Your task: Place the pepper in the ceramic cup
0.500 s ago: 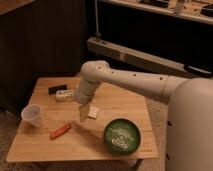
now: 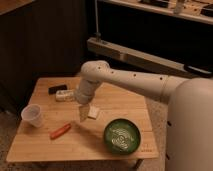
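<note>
The ceramic cup (image 2: 31, 115) stands upright near the left edge of the wooden counter (image 2: 45, 147). The pepper (image 2: 60, 131) lies flat to its right, apart from the cup. A dark item (image 2: 57, 89) and a pale item (image 2: 65, 95) lie further back. The gripper (image 2: 83, 114) hangs over the counter's middle, clear of the pepper; whether it is clenched or released cannot be told. A green bowl (image 2: 122, 135) sits front right

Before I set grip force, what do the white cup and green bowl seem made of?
White cup: smooth, pale, matte walls; ceramic or plastic, can't tell. Green bowl: dark with a pale pattern inside, likely glazed ceramic. The gripper hangs over the wooden table between them.
</note>
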Controlling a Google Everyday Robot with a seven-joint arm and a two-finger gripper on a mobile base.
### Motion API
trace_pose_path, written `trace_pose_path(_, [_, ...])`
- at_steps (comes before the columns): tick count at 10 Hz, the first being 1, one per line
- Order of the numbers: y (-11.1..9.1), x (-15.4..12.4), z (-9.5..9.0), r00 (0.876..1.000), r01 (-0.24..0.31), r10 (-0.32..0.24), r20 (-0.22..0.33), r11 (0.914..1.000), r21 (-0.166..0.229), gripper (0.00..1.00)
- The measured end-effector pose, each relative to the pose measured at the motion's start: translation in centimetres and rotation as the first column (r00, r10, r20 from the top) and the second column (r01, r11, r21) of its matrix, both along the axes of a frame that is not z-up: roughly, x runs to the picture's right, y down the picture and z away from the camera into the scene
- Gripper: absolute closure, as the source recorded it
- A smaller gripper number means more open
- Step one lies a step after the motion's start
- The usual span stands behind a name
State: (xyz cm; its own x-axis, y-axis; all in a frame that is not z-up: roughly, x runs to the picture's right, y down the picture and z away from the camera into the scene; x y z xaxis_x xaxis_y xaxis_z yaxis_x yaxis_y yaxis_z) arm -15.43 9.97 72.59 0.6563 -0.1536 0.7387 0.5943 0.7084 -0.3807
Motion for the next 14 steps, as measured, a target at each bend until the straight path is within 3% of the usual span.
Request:
trace_pose_path(10, [0.1,0.0,0.0,1.0,0.0,0.0,0.0,1.0,-0.002,0.22])
trace_pose_path(13, [2.1,-0.6,0.4,0.999,0.034,-0.034,-0.012,0.9994,-0.003,0.01])
trace_pose_path(14, [2.3,-0.6,0.6,0.999,0.037,-0.037,-0.014,0.9993,-0.002,0.0])
